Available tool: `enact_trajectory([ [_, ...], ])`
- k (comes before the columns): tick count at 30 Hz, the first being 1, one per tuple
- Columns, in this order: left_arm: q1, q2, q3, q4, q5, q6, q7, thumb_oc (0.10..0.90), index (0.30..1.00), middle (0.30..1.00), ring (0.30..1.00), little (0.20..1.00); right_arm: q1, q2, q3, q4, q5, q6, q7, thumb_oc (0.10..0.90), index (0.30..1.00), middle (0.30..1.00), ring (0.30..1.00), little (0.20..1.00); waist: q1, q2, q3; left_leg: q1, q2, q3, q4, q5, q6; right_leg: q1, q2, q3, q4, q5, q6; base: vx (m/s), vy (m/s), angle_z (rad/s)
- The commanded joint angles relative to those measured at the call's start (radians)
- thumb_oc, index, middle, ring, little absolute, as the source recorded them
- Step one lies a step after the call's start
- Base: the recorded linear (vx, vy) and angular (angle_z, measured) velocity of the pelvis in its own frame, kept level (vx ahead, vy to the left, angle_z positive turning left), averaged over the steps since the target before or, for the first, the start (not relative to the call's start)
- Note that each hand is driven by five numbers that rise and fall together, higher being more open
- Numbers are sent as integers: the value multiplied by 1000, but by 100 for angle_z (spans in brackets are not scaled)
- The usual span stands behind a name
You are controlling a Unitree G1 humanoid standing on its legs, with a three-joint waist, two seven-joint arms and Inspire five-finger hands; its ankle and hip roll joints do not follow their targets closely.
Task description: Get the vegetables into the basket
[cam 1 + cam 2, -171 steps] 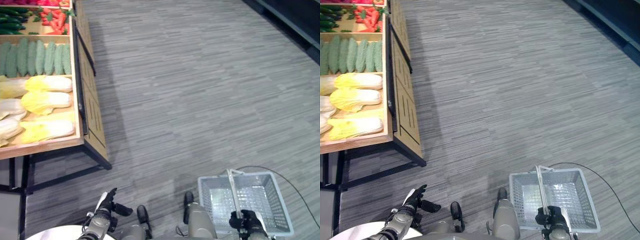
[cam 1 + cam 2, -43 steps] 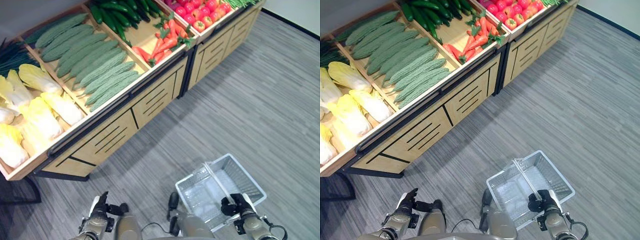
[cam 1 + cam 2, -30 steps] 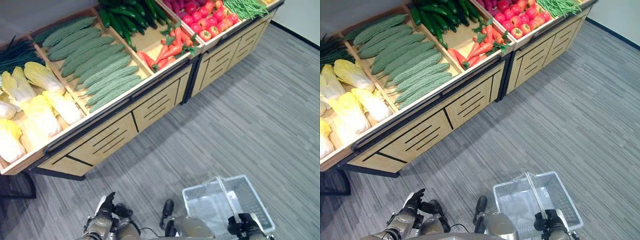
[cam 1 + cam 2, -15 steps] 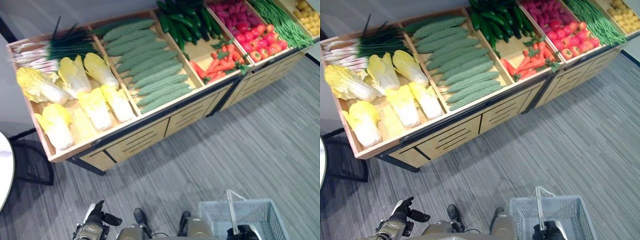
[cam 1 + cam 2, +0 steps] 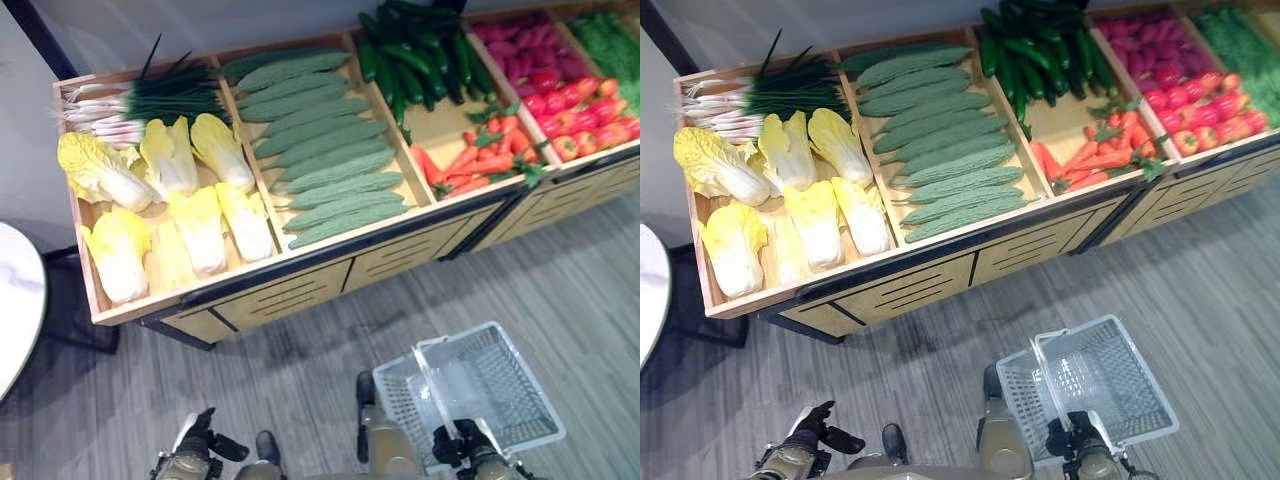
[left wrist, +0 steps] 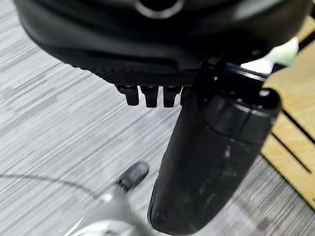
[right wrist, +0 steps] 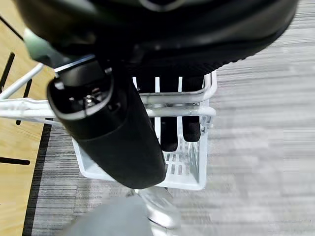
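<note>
Two hands low at near edge of head views. Right wrist view shows right hand [image 7: 170, 123] fingers curled round handle of white basket [image 5: 500, 385], hanging empty above floor. Left hand [image 5: 195, 445] relaxed, holding nothing. Vegetables in wooden stand [image 5: 300, 290]: cabbages [image 5: 165, 200] at left end, bitter gourds [image 5: 320, 150] beside them, cucumbers [image 5: 420, 50], carrots [image 5: 470, 165], apples [image 5: 590, 110] toward right end.
</note>
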Motion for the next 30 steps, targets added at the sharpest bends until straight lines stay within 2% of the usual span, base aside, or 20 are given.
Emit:
enact_trajectory([
  [1, -41, 52, 14, 4, 11, -22, 3, 900, 1000, 1000, 1000, 1000, 3, -15, 23, -30, -29, -37, 5, 400, 300, 300, 300, 300, -30, -51, 12, -25, -4, 12, 79, -16, -38, -1, -70, 43, 59, -32, 78, 165, -393, 13],
  [2, -36, 46, 12, 2, 9, -21, 2, 900, 1000, 1000, 1000, 1000, 5, -30, 24, -24, -33, -40, 7, 400, 300, 300, 300, 300, -28, -39, 8, -24, 21, 2, 90, -4, -51, 6, -55, 30, 75, -56, 63, 134, -295, 14],
  [4, -35, 43, 17, 7, 5, -21, 1, 900, 1000, 1000, 1000, 1000, 6, -36, 23, -23, -34, -42, 7, 400, 300, 300, 300, 300, -32, -28, 6, -26, 41, -5, 106, 10, -64, 10, -41, 22, 86, -75, 50, 123, -268, 26],
  [5, -39, 37, 16, 2, -8, -21, 3, 900, 1000, 1000, 1000, 1000, 7, -49, 24, -19, -34, -42, 6, 400, 300, 300, 300, 300, -30, -16, 13, -39, 59, -38, 150, 47, -79, 26, -19, 16, 97, -100, 29, 157, -412, 47],
  [6, -48, 33, 19, -7, -32, -23, 1, 900, 1000, 1000, 1000, 1000, 16, -58, 11, -5, -28, -40, 5, 400, 300, 300, 300, 300, -29, -13, 18, -74, 62, -70, 226, 81, -84, 40, -16, 6, 102, -116, 8, 113, -313, 38],
  [9, -55, 30, 17, -16, -51, -24, 5, 900, 1000, 1000, 1000, 1000, 29, -63, -1, 12, -24, -39, 1, 400, 300, 300, 300, 300, -34, -10, 25, -95, 65, -98, 271, 102, -83, 63, -10, -10, 104, -136, -10, 77, -162, 38],
  [10, -61, 30, 12, -19, -51, -25, 11, 900, 1000, 1000, 1000, 1000, 34, -65, -9, 25, -18, -36, -2, 400, 300, 300, 300, 300, -35, -7, 28, -103, 64, -94, 251, 110, -80, 75, -9, -15, 102, -142, -11, 81, -73, 27],
  [13, -62, 26, -10, -24, -34, -27, 13, 900, 1000, 1000, 1000, 1000, 43, -68, -25, 44, -13, -30, -9, 400, 300, 300, 300, 300, -39, 4, 21, -116, 75, -68, 133, 116, -82, 90, -13, -16, 95, -153, 2, 97, 39, 17],
  [15, -58, 21, -21, -24, -28, -29, 15, 900, 1000, 1000, 1000, 1000, 45, -72, -32, 47, -14, -27, -16, 400, 300, 300, 300, 300, -35, 11, 18, -144, 87, -103, 62, 137, -86, 92, -19, -3, 105, -168, 11, 136, 122, 8],
  [17, -56, 22, -26, -22, -25, -31, 16, 900, 1000, 1000, 1000, 1000, 46, -71, -34, 52, -16, -27, -15, 400, 300, 300, 300, 300, -30, 14, 20, -146, 88, -130, 40, 146, -87, 97, -17, 15, 113, -174, 15, 127, 144, -12],
  [20, -57, 27, -30, -23, -19, -28, 8, 900, 1000, 1000, 1000, 1000, 50, -63, -42, 65, -20, -20, -13, 400, 300, 300, 300, 300, -34, 12, 15, -141, 73, -121, 57, 117, -79, 102, -32, 38, 120, -172, 25, 89, 193, -53],
  [28, -80, 56, -36, -26, -3, -30, 6, 900, 1000, 1000, 1000, 1000, 47, -28, -54, 77, -14, -4, -10, 400, 300, 300, 300, 300, -43, -19, 6, -104, -13, -45, 4, 80, -36, 93, -109, 87, 69, -70, 86, 42, 233, -12],
  [30, -70, 67, -12, -23, -14, -28, 10, 900, 1000, 1000, 1000, 1000, 44, -7, -39, 66, -24, -2, -10, 400, 300, 300, 300, 300, -35, -40, -1, -78, -26, -7, -14, 69, -23, 81, -116, 85, 79, -32, 99, 56, 179, -22],
])
